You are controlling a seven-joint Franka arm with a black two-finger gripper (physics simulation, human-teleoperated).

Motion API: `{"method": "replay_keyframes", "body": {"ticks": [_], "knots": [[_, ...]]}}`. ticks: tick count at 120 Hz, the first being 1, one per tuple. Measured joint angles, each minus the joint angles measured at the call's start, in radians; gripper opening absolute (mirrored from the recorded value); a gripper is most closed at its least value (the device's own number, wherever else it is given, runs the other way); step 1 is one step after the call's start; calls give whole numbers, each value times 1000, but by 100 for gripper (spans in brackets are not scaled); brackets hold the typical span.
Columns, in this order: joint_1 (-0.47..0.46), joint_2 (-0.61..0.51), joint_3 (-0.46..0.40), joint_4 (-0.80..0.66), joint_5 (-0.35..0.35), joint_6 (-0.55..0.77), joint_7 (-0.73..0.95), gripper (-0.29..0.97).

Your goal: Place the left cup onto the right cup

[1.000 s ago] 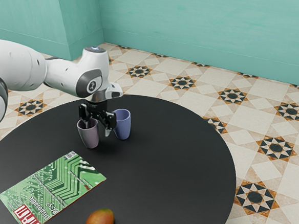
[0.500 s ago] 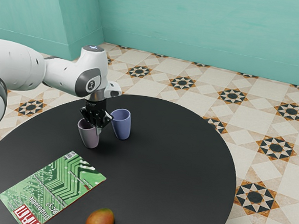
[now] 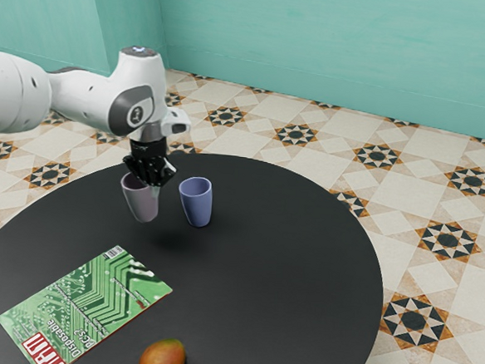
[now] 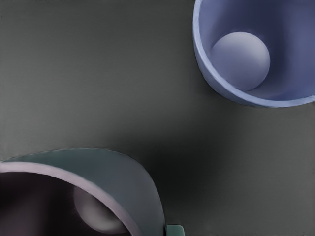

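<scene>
Item: mauve cup (image 3: 140,200), the cup to be moved. It hangs upright and clear of the round black bench (image 3: 286,268), just beside the blue cup (image 3: 195,201) on the exterior view's left, with its shadow on the bench below. Holder: end effector (image 3: 149,174), fingers clamped on the mauve cup's rim. Target: blue cup, upright on the bench, mouth open, nothing inside; in the wrist view its bowl (image 4: 246,54) lies apart from the mauve cup's rim (image 4: 74,196), with bare bench (image 4: 98,88) between them. Other stock: magazine (image 3: 84,304) and mango (image 3: 162,358), both well apart from the blue cup, toward the bench's near edge. Risks, as judged: the mauve cup's base looks no higher than the blue cup's rim, so a sideways carry at this height could knock the blue cup over; a one-sided rim grip may let the mauve cup tilt or slip; an off-centre release could see it topple off.
</scene>
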State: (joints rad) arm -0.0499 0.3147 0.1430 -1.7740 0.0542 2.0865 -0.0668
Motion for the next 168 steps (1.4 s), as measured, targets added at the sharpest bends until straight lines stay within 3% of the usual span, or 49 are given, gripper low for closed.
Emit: {"method": "replay_keyframes", "body": {"ticks": [23,70,117,168], "knots": [[-6,-30,-34,106,14,-113,-18,-10],[-8,159,-124,436,27,-326,-36,-10],[-7,312,-128,640,35,-375,-33,-10],[-6,380,-126,714,36,-373,-12,-10]]}}
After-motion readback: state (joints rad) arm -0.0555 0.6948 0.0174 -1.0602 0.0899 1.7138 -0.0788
